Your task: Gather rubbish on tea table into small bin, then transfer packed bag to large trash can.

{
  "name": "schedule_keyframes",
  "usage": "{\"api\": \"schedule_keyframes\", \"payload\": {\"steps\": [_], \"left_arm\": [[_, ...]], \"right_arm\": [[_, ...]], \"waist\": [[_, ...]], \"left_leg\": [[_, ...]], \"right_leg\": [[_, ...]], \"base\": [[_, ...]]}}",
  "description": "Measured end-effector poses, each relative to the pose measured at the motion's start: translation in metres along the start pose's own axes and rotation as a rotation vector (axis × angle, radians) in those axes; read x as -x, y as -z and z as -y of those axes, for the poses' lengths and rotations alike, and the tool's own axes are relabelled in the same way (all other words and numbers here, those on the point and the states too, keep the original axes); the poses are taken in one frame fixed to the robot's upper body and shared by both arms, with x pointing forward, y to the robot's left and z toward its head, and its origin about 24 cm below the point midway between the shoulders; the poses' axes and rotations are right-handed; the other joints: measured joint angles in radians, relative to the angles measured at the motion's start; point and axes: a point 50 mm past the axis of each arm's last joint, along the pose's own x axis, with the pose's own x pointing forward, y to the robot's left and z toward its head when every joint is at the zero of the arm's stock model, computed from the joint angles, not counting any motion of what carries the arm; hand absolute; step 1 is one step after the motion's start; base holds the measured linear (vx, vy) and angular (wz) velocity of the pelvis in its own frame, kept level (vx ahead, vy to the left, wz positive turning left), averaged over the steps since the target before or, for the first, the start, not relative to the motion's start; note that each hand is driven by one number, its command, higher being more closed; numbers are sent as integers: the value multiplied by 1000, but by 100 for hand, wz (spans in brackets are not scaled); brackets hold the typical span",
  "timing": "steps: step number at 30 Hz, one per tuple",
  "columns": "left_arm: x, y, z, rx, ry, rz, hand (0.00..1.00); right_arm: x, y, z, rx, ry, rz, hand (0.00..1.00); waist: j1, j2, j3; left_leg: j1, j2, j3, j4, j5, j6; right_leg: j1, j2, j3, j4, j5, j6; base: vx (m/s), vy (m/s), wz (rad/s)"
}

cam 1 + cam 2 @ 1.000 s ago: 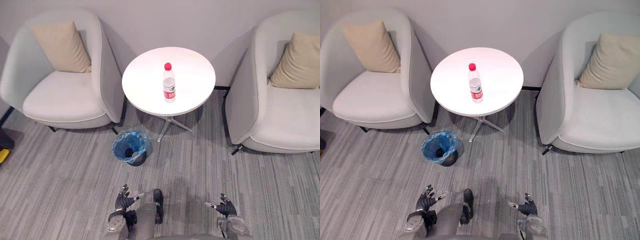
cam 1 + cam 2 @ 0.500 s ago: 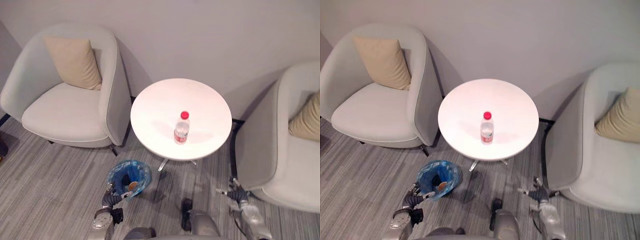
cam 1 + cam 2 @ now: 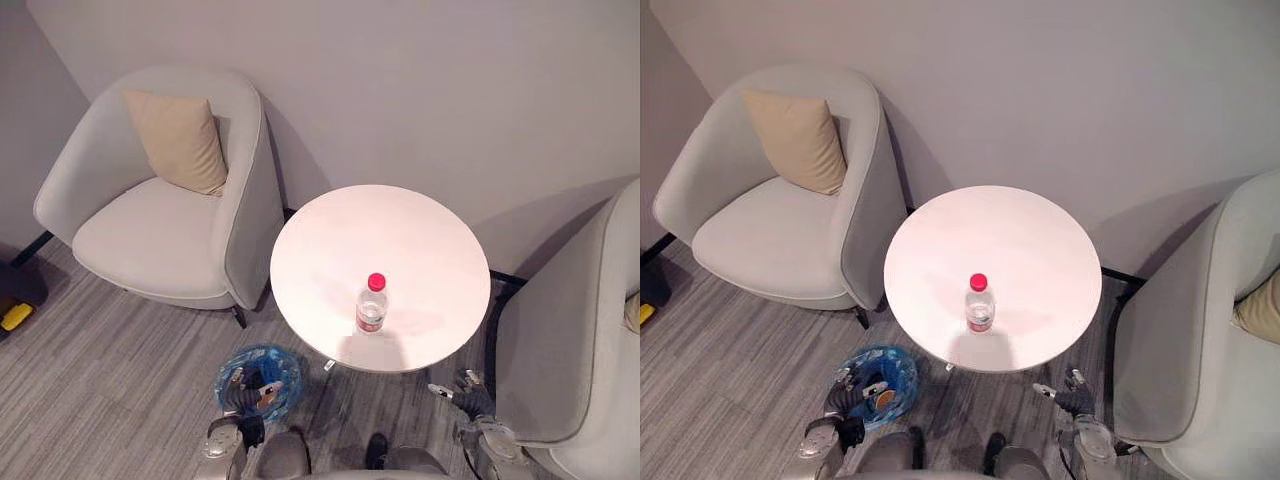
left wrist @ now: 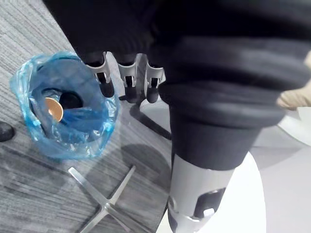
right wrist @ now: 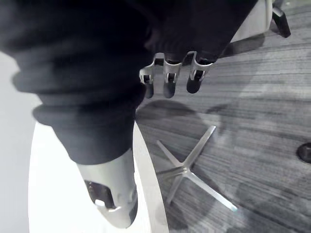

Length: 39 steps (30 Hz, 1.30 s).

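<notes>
"Left eye view: where does the bottle (image 3: 371, 305) stand?"
"Upright on the worktop (image 3: 330, 240), long axis vertical, red cap up. It's on the near half, about midway across."
"And the hands?"
"Both are at about worktop height, fingers loose and apart, holding nothing. The right robot hand (image 3: 468, 395) looks the nearer: the bottle lies ahead of it, above and to its left. The left robot hand (image 3: 240, 395) hangs in front of the bin (image 3: 290, 365), left of the worktop's foot."
</notes>
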Motion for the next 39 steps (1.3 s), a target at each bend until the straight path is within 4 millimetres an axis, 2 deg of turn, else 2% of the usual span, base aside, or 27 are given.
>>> {"api": "schedule_keyframes", "payload": {"steps": [6, 14, 18, 23, 30, 39], "left_arm": [[0, 5, -5, -25, -4, -26, 0], [2, 10, -16, -58, -24, -46, 0], [3, 13, -17, -72, -25, -54, 0], [7, 18, -19, -87, -23, -69, 0], [16, 33, -23, -87, -20, -112, 0], [17, 34, -16, -106, 11, -116, 0]], "right_arm": [[-1, -1, -2, 17, -11, 3, 0], [-2, -9, -7, 106, -45, 37, 0], [3, -20, -6, 162, -66, 100, 0], [8, -51, -22, 225, -145, 264, 0], [15, -66, -28, 249, -185, 355, 0], [19, -71, -38, 301, -234, 394, 0]], "waist": [[1, -12, -9], [-2, -22, -26], [-5, -24, -28], [-5, -36, -46], [-4, -40, -56], [-3, -33, -64]], "left_leg": [[83, -53, 26, -113, 28, 26], [113, -58, 24, -204, 72, 27], [118, -57, 21, -206, 77, 28], [139, -63, 12, -240, 108, 29], [154, -73, -40, -279, 114, 15], [164, -76, -66, -297, 125, 16]], "right_leg": [[39, -25, 34, -50, 13, 18], [37, -16, 43, -83, 31, 13], [49, -11, 52, -111, 54, 13], [74, -8, 56, -170, 101, 15], [84, -17, 61, -196, 108, 29], [100, -13, 56, -204, 112, 35]], "base": [[93, 85, -9], [5, -14, -5], [-49, -1, -7], [-96, 3, -1], [-83, 0, 1], [21, -3, 2]]}}
